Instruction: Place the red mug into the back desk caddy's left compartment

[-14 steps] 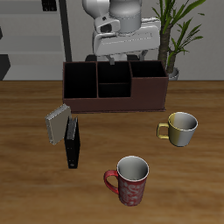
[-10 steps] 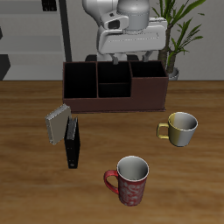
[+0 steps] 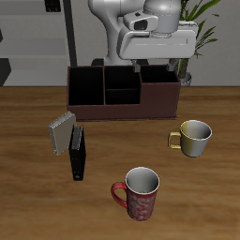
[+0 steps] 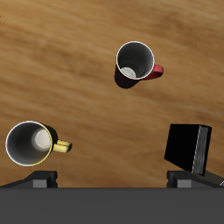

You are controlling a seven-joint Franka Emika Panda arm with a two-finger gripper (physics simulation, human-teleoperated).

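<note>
I see the tall red mottled mug (image 3: 138,194) upright near the table's front edge, beside a black book (image 3: 77,157) and a yellowish-gold mug (image 3: 195,138). My gripper (image 3: 158,67) hangs high in front of the maroon-brown caddy (image 3: 123,92), apparently wide and empty.

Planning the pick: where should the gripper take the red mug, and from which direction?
Take the red mug by its rim wall, from straight above. It stands upright with its mouth open, apart from other things. Pinch the wall opposite the handle, one finger inside; the gripper hangs high in front of the caddy.
</note>
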